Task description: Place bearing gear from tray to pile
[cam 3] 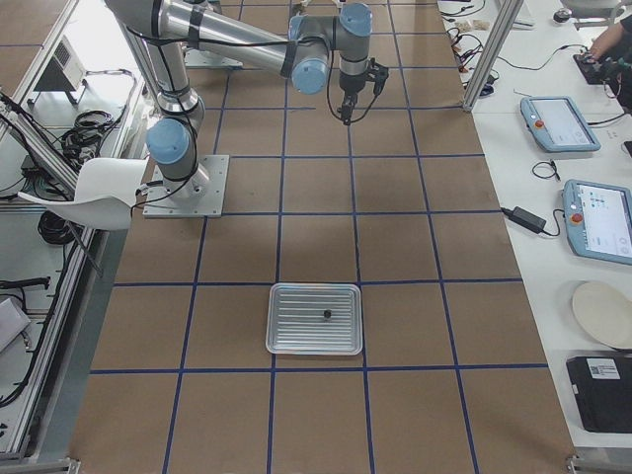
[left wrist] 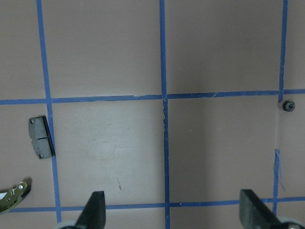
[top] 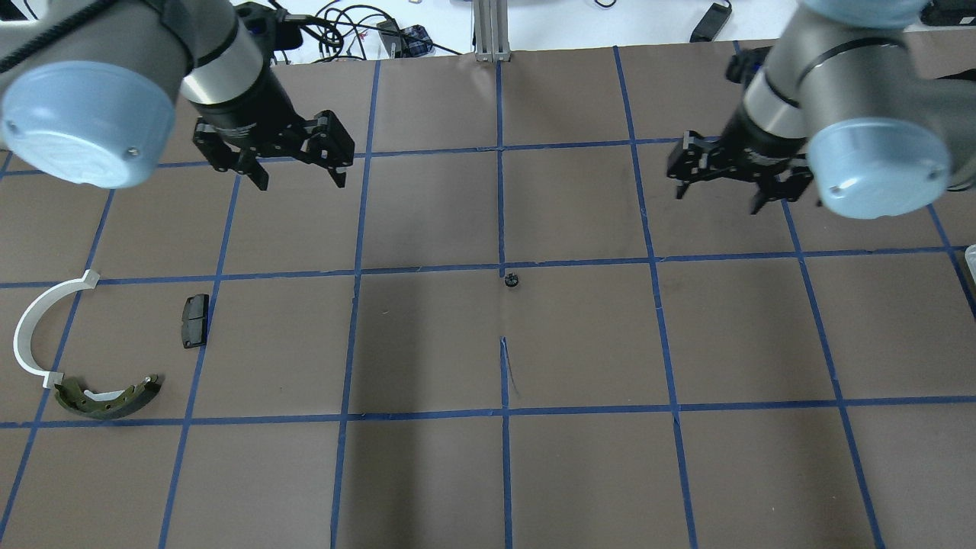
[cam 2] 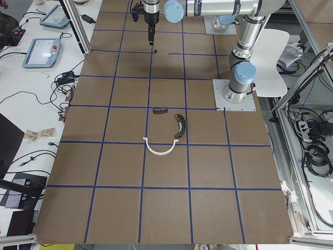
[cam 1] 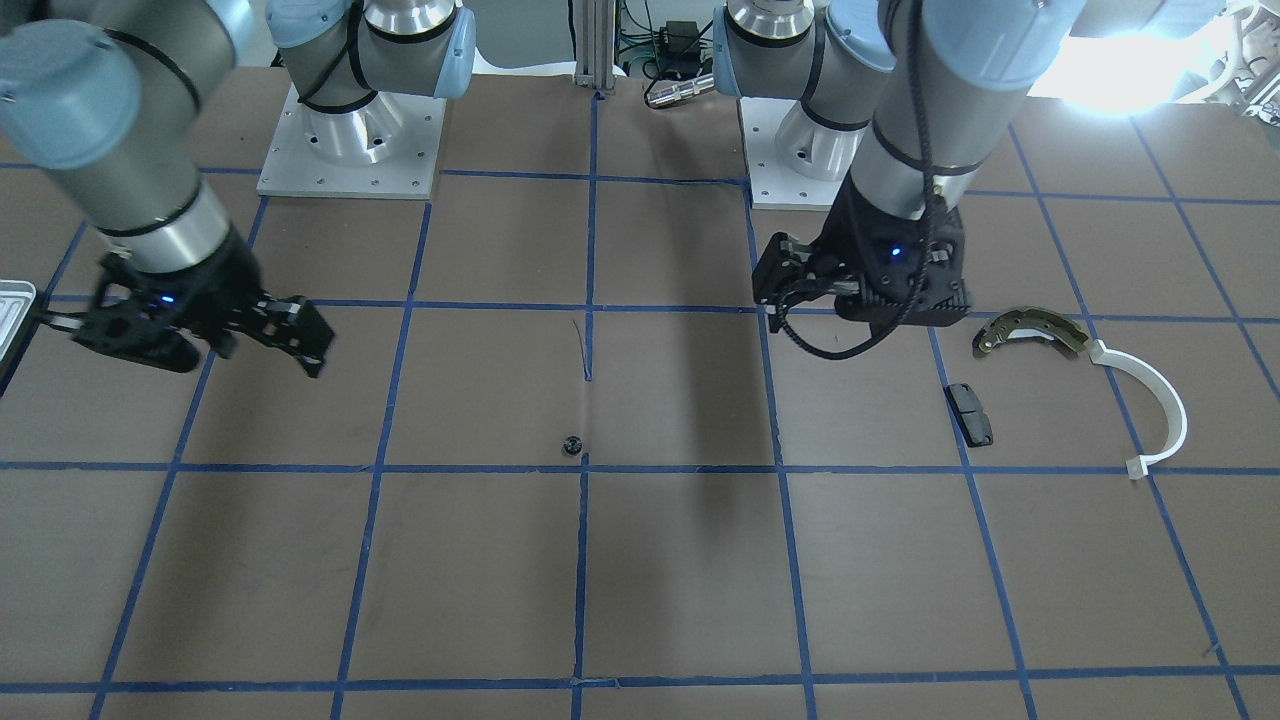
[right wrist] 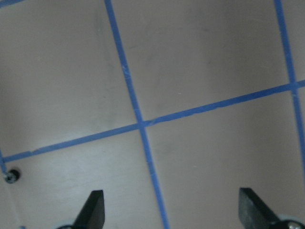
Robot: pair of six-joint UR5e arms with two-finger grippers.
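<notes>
**Risk note: gear loose at mid-table, both claws empty**

Position: the gear (top: 512,280) lies on the table (top: 427,343) at the centre, just beside a blue tape crossing (top: 501,266). It is outside the tray (cam 3: 296,331) and well apart from the pile (top: 57,379). The pile is a brake shoe (top: 107,398), a white arc (top: 30,328) and a black pad (top: 195,320), on the robot's left side. The right-side view shows a small dark part (cam 3: 327,315) in the tray, too small to identify.

Left claw (top: 301,181): jaws wide apart, nothing between them, hanging above the table between pile and gear.
Right claw (top: 717,198): jaws apart, empty, on the tray side of the gear.

Likely failure points (judgement):
- The gear is tiny and sits low. If the descent is off centre, one finger would shove it, and it would skid or roll instead of being pinched.
- Stopping too high would close the jaws on air. Going too low would drive the fingertips into the paper cover or the tape.
- The gear is round and toothed, so the hold would be thin. It could pop out in transit and land short of the pile.
- The claws stand on either side of the gear, so if both reach in, the arms could meet over the centre. The left looks the better choice, since the pile is on its side.
- Releasing right against the black pad could knock the pad out of place.
</notes>
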